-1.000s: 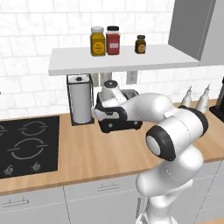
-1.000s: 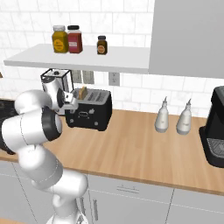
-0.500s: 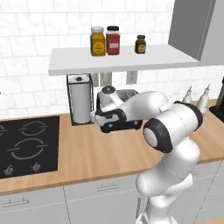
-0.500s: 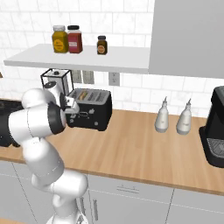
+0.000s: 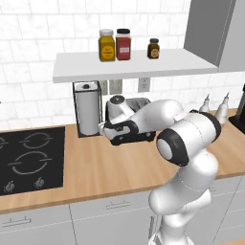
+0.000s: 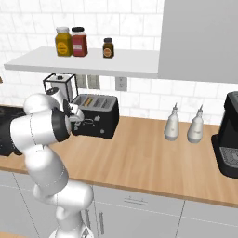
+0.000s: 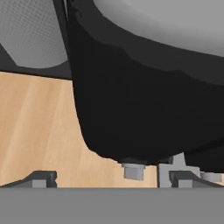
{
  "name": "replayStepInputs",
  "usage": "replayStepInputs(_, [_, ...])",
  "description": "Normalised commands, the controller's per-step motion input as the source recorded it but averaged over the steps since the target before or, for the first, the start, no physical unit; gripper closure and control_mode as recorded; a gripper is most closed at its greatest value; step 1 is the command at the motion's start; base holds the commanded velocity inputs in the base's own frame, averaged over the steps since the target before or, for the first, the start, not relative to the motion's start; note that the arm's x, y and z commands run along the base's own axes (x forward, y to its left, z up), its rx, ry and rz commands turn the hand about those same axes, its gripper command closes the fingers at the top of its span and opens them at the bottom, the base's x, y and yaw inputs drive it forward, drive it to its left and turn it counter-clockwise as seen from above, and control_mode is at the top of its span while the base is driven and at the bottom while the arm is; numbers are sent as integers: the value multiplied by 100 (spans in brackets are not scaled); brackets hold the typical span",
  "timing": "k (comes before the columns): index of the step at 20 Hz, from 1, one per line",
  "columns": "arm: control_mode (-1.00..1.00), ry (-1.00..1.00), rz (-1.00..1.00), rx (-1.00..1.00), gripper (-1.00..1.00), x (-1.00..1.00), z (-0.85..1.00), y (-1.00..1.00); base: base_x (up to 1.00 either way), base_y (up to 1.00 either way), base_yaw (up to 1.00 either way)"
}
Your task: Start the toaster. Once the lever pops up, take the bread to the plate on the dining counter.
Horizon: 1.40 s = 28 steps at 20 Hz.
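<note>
Black and boxy, the toaster [image 6: 94, 116] sits at the back of the wooden worktop [image 6: 139, 158], against the tiled wall and just beside the paper-towel holder [image 5: 88, 109]. Thin tan slices of bread [image 6: 95, 100] stand in its top slots, edges just showing — a sensible spot for them, since the toasting has now been set going.

From the hand's own camera the toaster's dark side fills most of the frame, very close, with pale wood below it. The gripper [image 7: 107, 177] is low against the left end of the toaster, the arm curled round in front so the hand comes at the end face where a push-down lever would likely be. One finger tip [image 7: 41, 178] shows far left and another sits well over to the right, so the fingers look spread with nothing between them. A small grey nub [image 7: 133, 170] pokes out under the toaster's lower edge, between the tips; whether it is the lever or a foot I cannot tell.

My guess is that the start step is done. Two bottles [image 6: 183, 124] and a coffee machine [image 6: 228, 135] stand well off to the right, out of the arm's way.
</note>
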Motion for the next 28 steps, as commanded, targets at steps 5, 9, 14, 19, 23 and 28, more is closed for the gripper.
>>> replayStepInputs(5, [-100, -23, 0, 1, -100, -92, 39, 0, 0, 0, 0])
replayStepInputs(9, [-100, -24, 0, 9, -100, -71, 100, 0, 0, 0, 0])
replayStepInputs(14, [-100, -6, -2, 13, -100, -35, 100, -10, 0, 0, 0])
replayStepInputs(19, [-100, 0, -6, 14, -100, -58, 100, -41, 0, 0, 0])
replayStepInputs(23, [-100, 0, -6, 8, -100, -62, 100, -43, 0, 0, 0])
replayStepInputs(28, [-100, 0, -4, 2, -100, -45, 96, -34, 0, 0, 0])
